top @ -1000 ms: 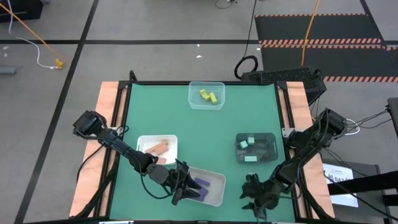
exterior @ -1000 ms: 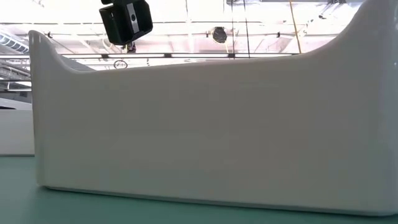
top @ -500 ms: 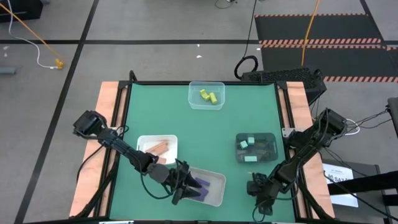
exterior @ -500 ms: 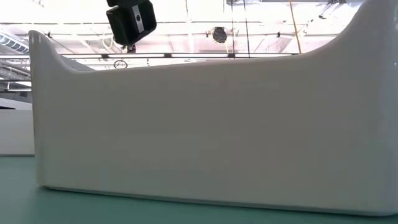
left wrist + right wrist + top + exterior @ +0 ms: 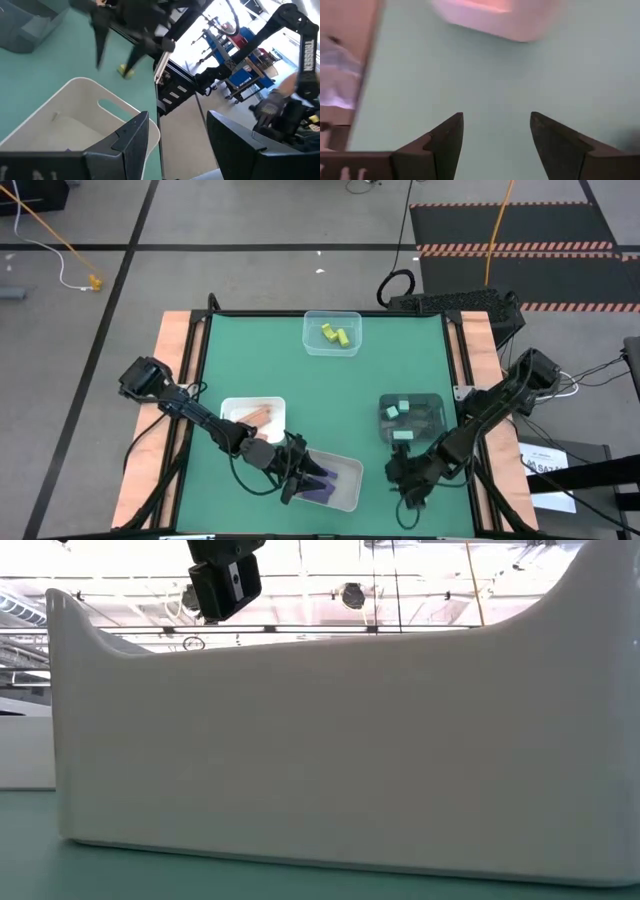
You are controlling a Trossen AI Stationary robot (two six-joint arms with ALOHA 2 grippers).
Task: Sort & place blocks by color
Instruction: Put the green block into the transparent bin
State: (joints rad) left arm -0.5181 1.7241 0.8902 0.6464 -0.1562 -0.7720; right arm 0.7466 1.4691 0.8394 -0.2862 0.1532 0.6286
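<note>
Purple blocks (image 5: 322, 478) under open left gripper (image 5: 298, 477).

I see a green table mat (image 5: 330, 380) framed by pale wooden side strips (image 5: 172, 380). In the clear container (image 5: 331, 333) lie yellow blocks (image 5: 336, 335). The white tray (image 5: 253, 420) holds salmon-orange bars (image 5: 256, 416); the second white tray (image 5: 338, 482) holds purple blocks (image 5: 325, 475). The dark container (image 5: 412, 418) carries mint-teal blocks (image 5: 398, 410). My arms are black all over. On the grey floor, a black mat (image 5: 520, 240) shows red-and-white striped edging, and an orange cable (image 5: 45, 225) crosses it.
</note>
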